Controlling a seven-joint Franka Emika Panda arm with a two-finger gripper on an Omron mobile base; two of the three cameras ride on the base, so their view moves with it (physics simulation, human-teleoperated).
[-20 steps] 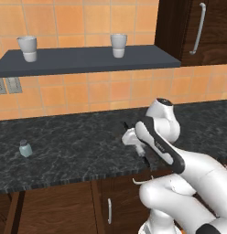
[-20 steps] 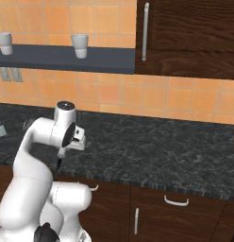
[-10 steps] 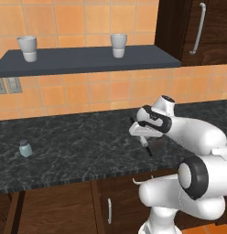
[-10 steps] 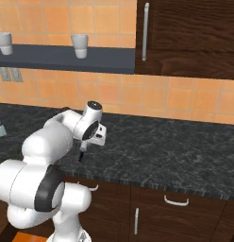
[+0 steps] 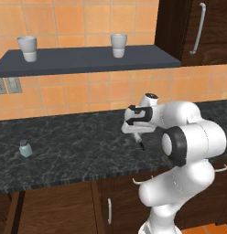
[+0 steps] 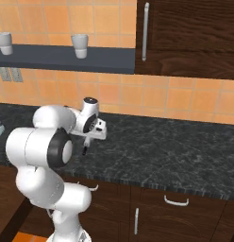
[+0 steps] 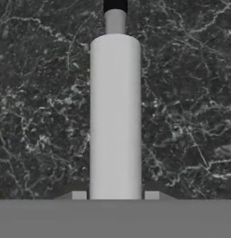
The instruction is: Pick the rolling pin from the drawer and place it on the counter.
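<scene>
Okay, I see the rolling pin (image 7: 115,116) running up the centre of the hand view, clamped between the gripper (image 7: 115,195) fingers, over the counter (image 7: 38,93). Pale-green shaker (image 5: 25,149) sits far left in the left base view.

— What's behind the worktop?
— An orange tiled wall (image 5: 88,91), with a dark grey shelf (image 5: 83,60) carrying two pale cups (image 5: 118,45), one at its left end, one right of the middle.
— And the furniture?
— A dark wooden upper cabinet (image 6: 194,38) with a vertical silver handle (image 6: 145,31), and lower cabinets (image 6: 175,212) with curved silver handles.
</scene>
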